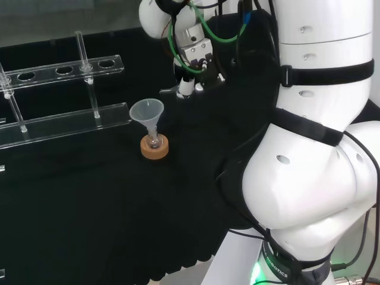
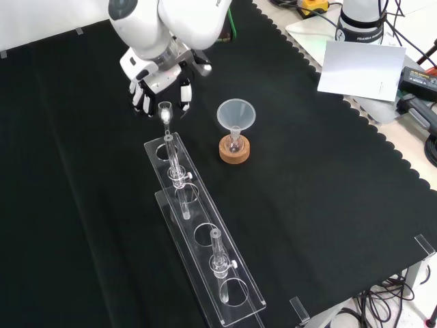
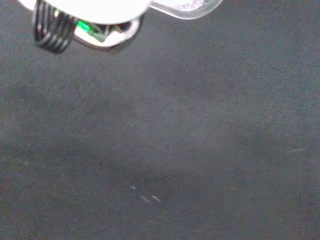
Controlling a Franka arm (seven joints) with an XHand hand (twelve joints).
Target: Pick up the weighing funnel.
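The weighing funnel (image 1: 168, 90) is a small clear piece that juts out to the left from between the fingertips of the hand (image 1: 190, 64) in the head view. The hand hangs above the black cloth, fingers curled down and shut on the piece. In the wrist view the clear weighing funnel (image 3: 188, 7) shows beside a blurred white part of the hand (image 3: 90, 5), with bare cloth beneath. The front view has the hand (image 2: 161, 85) at the top, just beyond the far end of the rack; what it holds is hard to make out there.
The big funnel (image 1: 146, 111) (image 2: 236, 113) stands mouth up in a small flask on a cork ring (image 1: 154, 149) (image 2: 234, 152), close to the hand. A clear two-shelf tube rack (image 1: 65, 122) (image 2: 205, 232) with glass tubes standing in it stretches from below the hand. Papers and cables lie beyond the cloth's scalloped edge (image 2: 355, 109).
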